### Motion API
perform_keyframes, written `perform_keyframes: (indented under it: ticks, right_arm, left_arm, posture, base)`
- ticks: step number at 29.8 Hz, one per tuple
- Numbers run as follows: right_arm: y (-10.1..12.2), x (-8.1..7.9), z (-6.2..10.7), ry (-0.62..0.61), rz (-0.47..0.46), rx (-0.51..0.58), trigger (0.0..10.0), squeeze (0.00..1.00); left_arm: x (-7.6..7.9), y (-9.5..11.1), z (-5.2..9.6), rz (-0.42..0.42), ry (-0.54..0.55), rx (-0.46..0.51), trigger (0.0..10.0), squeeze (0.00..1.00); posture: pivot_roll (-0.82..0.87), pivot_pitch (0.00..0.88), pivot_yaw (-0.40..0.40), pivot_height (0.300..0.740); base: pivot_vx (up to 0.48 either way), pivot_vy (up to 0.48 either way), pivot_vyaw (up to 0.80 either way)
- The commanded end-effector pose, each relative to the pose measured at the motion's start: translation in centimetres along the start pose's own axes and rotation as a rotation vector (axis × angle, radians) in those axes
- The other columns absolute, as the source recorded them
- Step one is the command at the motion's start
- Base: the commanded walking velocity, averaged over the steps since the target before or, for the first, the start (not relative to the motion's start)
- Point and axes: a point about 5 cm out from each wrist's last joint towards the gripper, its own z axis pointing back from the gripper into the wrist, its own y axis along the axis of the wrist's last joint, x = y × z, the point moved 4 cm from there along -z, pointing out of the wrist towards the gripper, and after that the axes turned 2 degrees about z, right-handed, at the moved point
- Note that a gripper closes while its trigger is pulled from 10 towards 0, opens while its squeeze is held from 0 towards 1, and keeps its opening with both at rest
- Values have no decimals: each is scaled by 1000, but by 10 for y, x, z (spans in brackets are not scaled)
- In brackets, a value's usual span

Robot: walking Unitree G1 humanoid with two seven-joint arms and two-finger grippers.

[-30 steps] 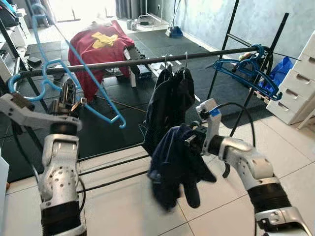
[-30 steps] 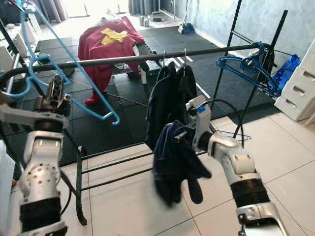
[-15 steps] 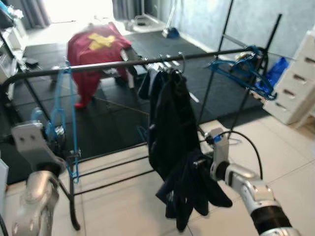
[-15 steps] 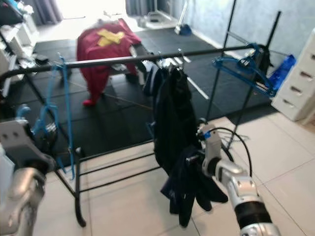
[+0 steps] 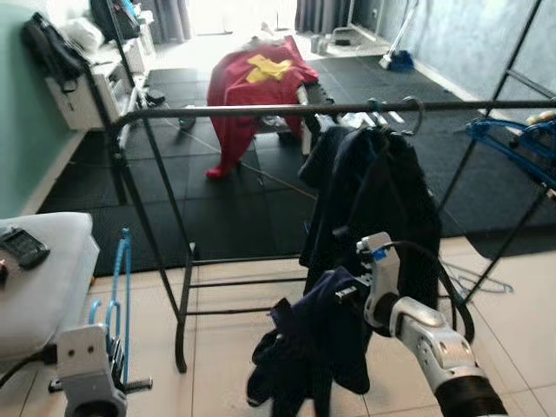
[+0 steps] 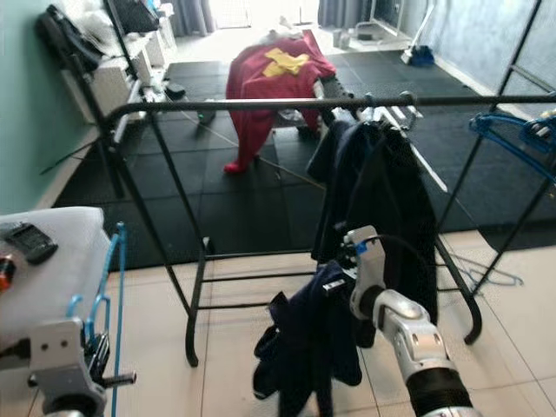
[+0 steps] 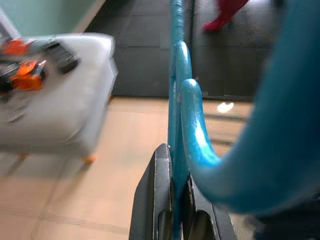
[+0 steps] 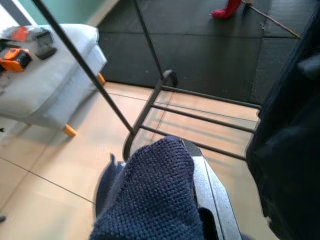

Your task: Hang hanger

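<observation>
I've got the left gripper (image 7: 172, 220) jaws clamped on the blue hanger (image 5: 122, 295), upright, low near-left; rail (image 5: 261, 110) is up and far-right; right gripper (image 8: 200, 200) grips a navy garment (image 5: 313, 347).

A home room: clothes rack (image 5: 261, 110) with hung garments (image 5: 378, 208), tiled floor (image 5: 217, 313).

Daylit room, sharp head views, soft wrist views.
Bright daylight pours in from the far doorway, washing out the floor (image 5: 234, 17) there; the dark mats stay dim. The left wrist view is blurred, its blue hanger (image 7: 182, 125) out of focus; the navy cloth (image 8: 155, 195) looks sharper.
</observation>
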Motion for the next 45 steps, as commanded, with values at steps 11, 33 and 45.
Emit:
perform_keyframes:
  ticks: [11,33,45]
  right_arm:
    - [-47,26,16,-172,-126,-49,10000,0]
    - [-110,36,43,-273,-265,-125,10000,0]
    - [-112,37,41,-271,-279,-131,10000,0]
  left_arm:
    - [6,-43,3,108,71,-123,10000,0]
    - [-5,-68,10,343,-56,-144,10000,0]
    - [4,-69,10,394,-195,-170,10000,0]
  posture:
    - [-46,69,-32,740]
    - [-27,97,-36,740]
    - [-13,116,-40,740]
  base:
    - [-99,0,723]
    - [-14,0,697]
    - [0,0,683]
